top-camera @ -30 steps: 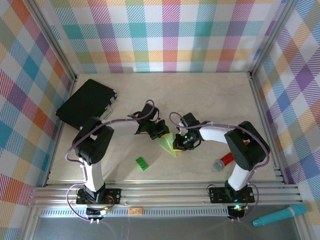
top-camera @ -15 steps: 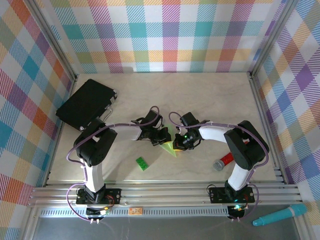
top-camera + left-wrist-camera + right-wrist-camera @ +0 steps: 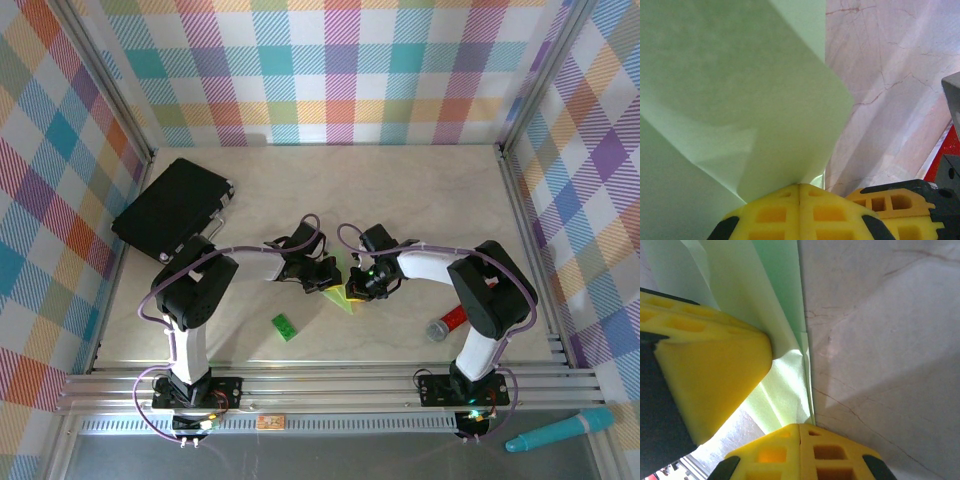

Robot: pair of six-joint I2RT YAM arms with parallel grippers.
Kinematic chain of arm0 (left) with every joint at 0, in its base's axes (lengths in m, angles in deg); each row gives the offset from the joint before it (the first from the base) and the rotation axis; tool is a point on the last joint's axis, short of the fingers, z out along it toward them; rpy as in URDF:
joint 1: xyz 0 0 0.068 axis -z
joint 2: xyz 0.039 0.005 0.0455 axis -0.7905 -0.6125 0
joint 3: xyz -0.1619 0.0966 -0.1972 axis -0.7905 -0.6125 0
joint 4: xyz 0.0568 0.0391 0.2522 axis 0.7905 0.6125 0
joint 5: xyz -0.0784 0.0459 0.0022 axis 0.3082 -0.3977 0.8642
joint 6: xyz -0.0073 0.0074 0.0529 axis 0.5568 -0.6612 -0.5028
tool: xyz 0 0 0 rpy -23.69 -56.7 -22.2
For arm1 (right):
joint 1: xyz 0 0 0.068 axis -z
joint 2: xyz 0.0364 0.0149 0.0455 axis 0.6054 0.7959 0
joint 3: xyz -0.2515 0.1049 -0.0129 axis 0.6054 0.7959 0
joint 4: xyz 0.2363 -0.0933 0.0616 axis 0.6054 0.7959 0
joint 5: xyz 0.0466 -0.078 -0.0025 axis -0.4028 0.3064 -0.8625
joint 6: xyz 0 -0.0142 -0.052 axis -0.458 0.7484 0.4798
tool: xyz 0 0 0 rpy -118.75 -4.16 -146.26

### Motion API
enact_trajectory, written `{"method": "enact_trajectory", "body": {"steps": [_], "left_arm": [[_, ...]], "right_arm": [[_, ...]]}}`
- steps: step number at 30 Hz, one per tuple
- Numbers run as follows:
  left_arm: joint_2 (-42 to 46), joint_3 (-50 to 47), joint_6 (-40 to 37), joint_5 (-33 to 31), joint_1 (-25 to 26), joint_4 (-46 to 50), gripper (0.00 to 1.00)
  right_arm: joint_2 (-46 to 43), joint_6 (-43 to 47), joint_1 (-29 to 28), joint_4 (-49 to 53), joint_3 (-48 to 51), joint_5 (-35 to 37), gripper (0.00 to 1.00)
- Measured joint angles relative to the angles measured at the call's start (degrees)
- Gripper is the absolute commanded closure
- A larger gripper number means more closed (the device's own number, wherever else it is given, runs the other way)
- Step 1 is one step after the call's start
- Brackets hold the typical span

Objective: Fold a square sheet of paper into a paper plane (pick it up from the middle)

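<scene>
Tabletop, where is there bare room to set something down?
The whole back strip of the table, from the black case to the right wall, is bare. Crowded: the middle, where the left gripper and right gripper pinch the paper, with the green brick and red-and-grey cylinder near the front.

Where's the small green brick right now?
Top view: small green brick lies on the table left of centre, apart from the folded paper, nearer the arm bases.

You have checked pastel walls (image 3: 340, 70) on three sides, with metal posts (image 3: 112, 80) at the corners. Your table (image 3: 400, 190) is pale and marble-veined, evenly lit, with soft shadows. Metal rails (image 3: 330, 385) run along its near edge, above a grey ledge (image 3: 350, 455).
</scene>
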State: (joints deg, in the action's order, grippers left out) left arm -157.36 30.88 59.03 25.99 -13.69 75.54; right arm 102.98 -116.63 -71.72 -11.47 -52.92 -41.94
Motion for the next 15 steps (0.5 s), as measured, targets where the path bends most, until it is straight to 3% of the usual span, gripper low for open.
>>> {"method": "enact_trajectory", "body": {"steps": [6, 15], "left_arm": [[-0.7, 0.4, -0.6, 2.0, -1.7, 0.2, 0.94], [-3.9, 3.5, -1.2, 6.6, -8.0, 0.5, 0.92]], "right_arm": [[0.5, 0.3, 0.0, 0.7, 0.1, 0.2, 0.96], [0.8, 0.3, 0.0, 0.6, 0.2, 0.2, 0.96]]}}
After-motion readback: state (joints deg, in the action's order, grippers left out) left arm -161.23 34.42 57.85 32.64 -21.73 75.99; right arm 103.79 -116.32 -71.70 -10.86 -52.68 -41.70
